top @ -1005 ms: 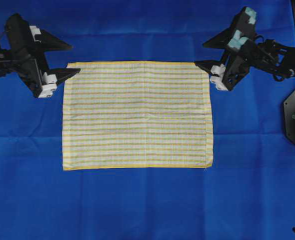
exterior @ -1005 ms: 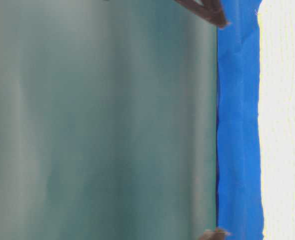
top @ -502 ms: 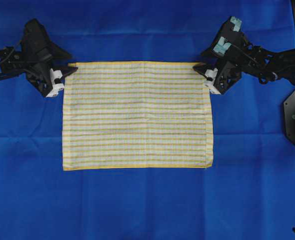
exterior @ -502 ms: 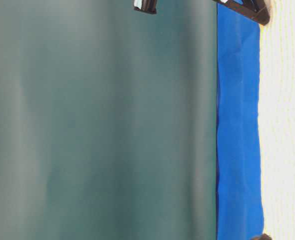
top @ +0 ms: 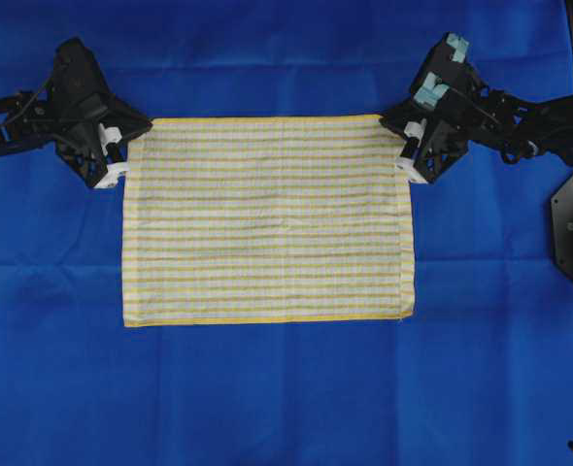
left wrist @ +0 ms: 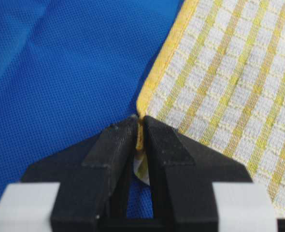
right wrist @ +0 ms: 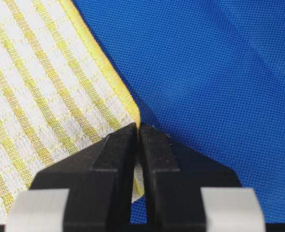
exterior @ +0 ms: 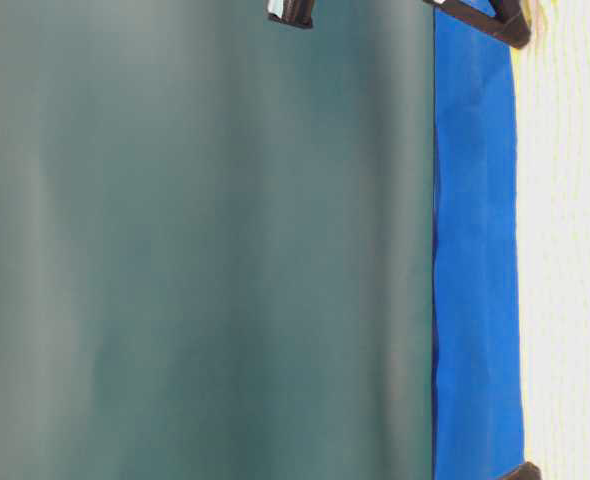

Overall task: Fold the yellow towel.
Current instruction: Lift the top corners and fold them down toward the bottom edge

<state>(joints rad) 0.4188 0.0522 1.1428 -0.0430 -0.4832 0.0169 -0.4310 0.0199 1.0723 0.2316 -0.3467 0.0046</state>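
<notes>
A blue cloth [top: 286, 388] covered the table; the yellow towel [top: 267, 221] lay flat, its far corners clamped by the left claw [left wrist: 139, 140] and right claw [right wrist: 137, 133].

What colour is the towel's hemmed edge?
Yellow; the yellow towel shows its hem best in the left wrist view.

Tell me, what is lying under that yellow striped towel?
The yellow towel lies flat on a large blue cloth, which shows all around it. Whatever lies beneath the towel's middle is covered, and what the blue cloth rests on cannot be seen either.
</notes>
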